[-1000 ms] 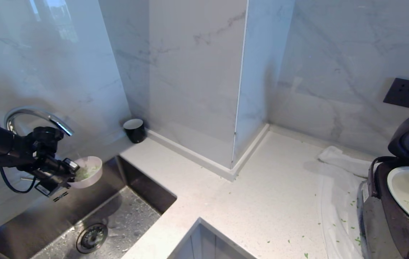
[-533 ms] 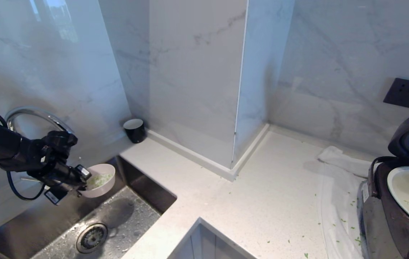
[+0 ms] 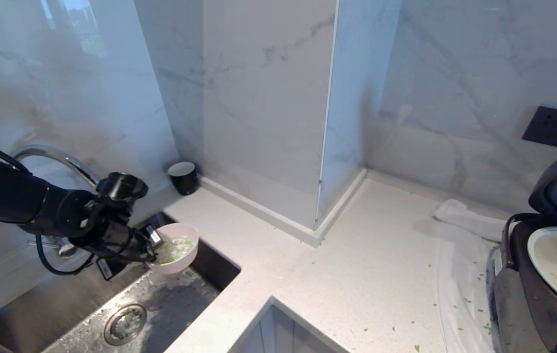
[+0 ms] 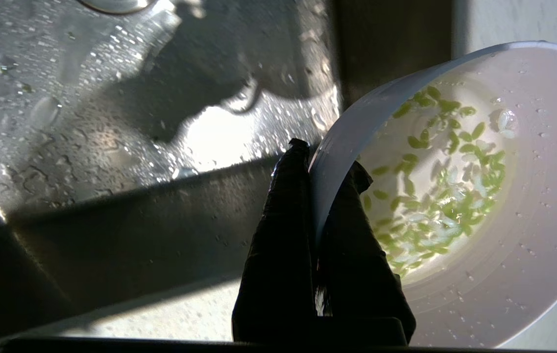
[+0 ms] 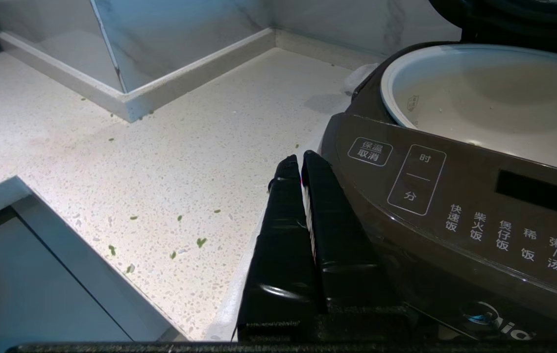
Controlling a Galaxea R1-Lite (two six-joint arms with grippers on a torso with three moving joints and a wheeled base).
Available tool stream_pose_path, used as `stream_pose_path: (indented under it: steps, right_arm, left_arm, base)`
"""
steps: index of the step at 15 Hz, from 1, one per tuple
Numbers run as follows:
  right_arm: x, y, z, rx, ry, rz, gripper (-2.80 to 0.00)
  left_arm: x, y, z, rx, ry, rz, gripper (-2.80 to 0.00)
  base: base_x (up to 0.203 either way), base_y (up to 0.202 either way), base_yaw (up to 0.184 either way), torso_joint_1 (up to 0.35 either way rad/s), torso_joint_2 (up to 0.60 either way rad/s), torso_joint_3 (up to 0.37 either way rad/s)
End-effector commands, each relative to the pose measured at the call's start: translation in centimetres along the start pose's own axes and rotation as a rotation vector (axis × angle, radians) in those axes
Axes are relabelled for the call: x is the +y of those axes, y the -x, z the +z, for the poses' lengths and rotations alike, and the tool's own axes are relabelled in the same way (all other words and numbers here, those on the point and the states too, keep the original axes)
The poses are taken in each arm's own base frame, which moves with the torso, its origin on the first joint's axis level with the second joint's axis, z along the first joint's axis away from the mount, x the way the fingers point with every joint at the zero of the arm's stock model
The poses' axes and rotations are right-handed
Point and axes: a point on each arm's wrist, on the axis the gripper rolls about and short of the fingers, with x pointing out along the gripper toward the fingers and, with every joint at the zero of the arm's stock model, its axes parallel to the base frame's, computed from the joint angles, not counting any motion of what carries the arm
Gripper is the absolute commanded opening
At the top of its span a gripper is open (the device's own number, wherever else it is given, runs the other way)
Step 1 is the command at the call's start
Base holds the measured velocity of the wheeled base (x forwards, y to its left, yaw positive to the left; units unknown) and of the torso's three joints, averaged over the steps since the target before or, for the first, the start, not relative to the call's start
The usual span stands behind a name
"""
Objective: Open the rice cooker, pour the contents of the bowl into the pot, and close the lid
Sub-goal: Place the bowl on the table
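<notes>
Left gripper (image 3: 153, 247) clamped, arm extended; right gripper (image 5: 300, 169) closed, parked.

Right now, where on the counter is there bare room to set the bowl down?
The widest bare patch is the speckled countertop between the sink and the clear plastic sheet, below the wall corner. The black cup takes the back ledge. Beside the rice cooker it is crowded: sheet, white cloth, scattered green bits.

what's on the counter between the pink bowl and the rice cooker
In the head view, mostly bare speckled white countertop separates the small pale pink bowl from the dark brown-grey rice cooker, with scattered green bits and clear plastic sheeting beside the cooker.
</notes>
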Motion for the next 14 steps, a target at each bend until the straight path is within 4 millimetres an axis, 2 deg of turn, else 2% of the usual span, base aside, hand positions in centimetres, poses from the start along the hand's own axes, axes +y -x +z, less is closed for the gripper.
stream_pose_path:
  steps: [1,4,6,12,14]
  right_arm:
    - [0.0,0.0,0.0,0.0,0.0,0.002,-2.8]
    - [0.0,0.0,0.0,0.0,0.0,0.001,-2.8]
    - [0.0,0.0,0.0,0.0,0.0,0.0,-2.8]
    - [0.0,0.0,0.0,0.0,0.0,0.001,-2.8]
    - [0.0,0.0,0.0,0.0,0.0,0.0,-2.8]
  left_arm:
    - [-2.0,0.7,-2.5,0.027,-0.079,-0.04,-2.8]
    - [-5.0,0.4,-6.7,0.089,-0.207,-0.077,-2.8]
    - [-6.8,0.7,-7.8,0.097,-0.257,-0.122,-2.8]
    - [-12.2,-1.9,-12.7,0.164,-0.43,-0.146,-2.8]
    - [-13.9,-2.9,-13.7,0.171,-0.456,-0.157,-2.8]
  base:
    - [0.0,0.0,0.0,0.0,0.0,0.0]
    - [0.0,0.0,0.0,0.0,0.0,0.0]
    - [0.0,0.0,0.0,0.0,0.0,0.0]
    - [0.0,0.0,0.0,0.0,0.0,0.0]
    - [0.0,0.0,0.0,0.0,0.0,0.0]
